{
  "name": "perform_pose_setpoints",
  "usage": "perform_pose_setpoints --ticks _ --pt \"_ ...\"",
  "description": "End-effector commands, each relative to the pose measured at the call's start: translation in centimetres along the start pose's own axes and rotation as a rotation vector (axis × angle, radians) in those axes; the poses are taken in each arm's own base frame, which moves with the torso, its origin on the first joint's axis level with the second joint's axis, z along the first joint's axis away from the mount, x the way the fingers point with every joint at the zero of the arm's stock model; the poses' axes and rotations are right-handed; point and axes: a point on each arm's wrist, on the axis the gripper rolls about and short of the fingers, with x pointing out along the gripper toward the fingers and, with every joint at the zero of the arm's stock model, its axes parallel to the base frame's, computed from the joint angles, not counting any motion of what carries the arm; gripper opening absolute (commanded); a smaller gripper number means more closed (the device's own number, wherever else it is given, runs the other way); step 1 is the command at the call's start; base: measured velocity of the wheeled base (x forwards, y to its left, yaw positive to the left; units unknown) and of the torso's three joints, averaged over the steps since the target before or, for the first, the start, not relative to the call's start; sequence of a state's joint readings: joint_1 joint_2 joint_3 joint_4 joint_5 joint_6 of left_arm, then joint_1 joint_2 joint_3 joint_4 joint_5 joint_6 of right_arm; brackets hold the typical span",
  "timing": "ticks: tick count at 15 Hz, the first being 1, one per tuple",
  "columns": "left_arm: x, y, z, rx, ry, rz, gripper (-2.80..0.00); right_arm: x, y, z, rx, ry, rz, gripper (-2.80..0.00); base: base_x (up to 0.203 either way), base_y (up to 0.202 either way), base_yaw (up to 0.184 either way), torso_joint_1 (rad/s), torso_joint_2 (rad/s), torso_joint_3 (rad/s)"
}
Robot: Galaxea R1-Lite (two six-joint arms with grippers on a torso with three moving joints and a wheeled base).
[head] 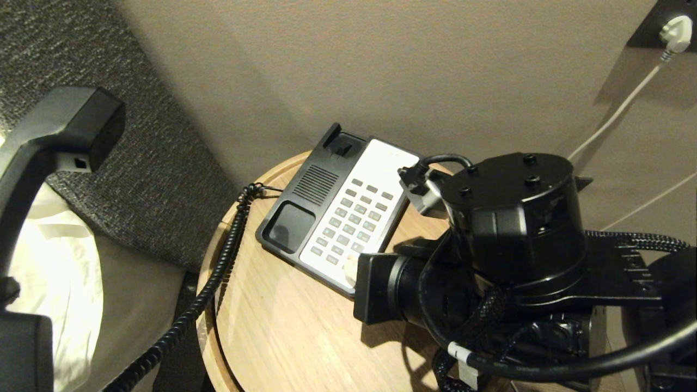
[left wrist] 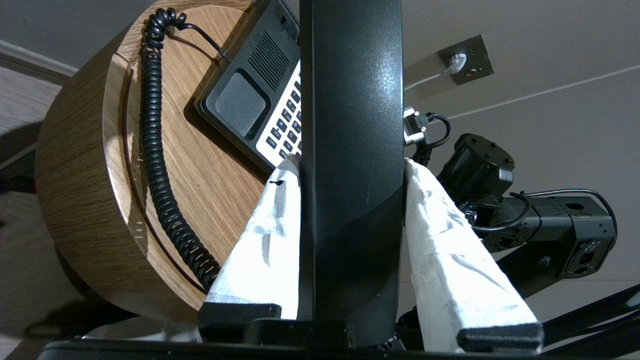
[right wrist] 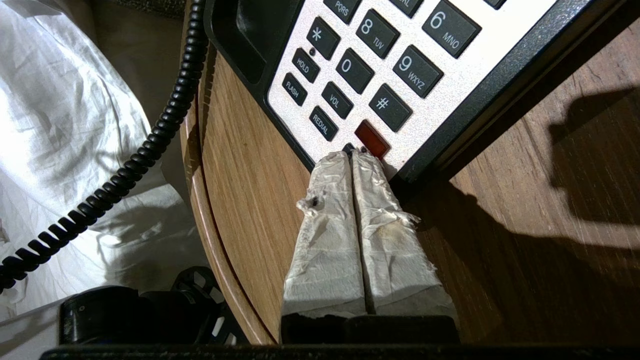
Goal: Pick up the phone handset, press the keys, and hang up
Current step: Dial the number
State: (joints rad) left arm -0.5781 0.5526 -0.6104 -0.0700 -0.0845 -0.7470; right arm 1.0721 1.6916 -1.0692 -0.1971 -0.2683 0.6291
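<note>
Phone handset (left wrist: 350,150) clamped in our left gripper (left wrist: 350,170); our right gripper (right wrist: 354,156), fingers together, must press keys (right wrist: 355,70) squarely near the table's (right wrist: 250,200) edge.

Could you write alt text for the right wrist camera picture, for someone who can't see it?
The right gripper, jaws shut and wrapped in white tape, touches its tips to the white keypad of the phone base beside a red button. The phone sits on a round wooden table; a black coiled cord hangs over the table's edge past white bedding.
</note>
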Motion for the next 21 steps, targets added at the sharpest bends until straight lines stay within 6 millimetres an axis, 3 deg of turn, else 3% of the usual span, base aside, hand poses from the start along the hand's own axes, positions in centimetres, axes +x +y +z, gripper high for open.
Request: perform_pose_setpoints --ticks 1,12,21 --pt "0.0 0.0 0.0 -0.005 -0.001 -0.001 -2.8 0.1 -0.1 -0.2 0.001 0.005 -0.005 -2.8 0.0 0.0 0.0 0.0 0.0 0.0" --pt "-0.1 -0.1 0.1 -0.004 -0.005 -0.007 -2.8 0.6 -0.1 -0.4 -0.005 0.013 -0.011 -2.8 0.0 0.0 0.0 0.0 0.0 0.0" --pt "0.0 0.2 -0.2 -0.002 0.007 0.002 -2.8 -0.7 0.0 0.4 0.01 -0.016 0.01 -2.8 0.0 0.0 0.0 0.0 0.0 0.0"
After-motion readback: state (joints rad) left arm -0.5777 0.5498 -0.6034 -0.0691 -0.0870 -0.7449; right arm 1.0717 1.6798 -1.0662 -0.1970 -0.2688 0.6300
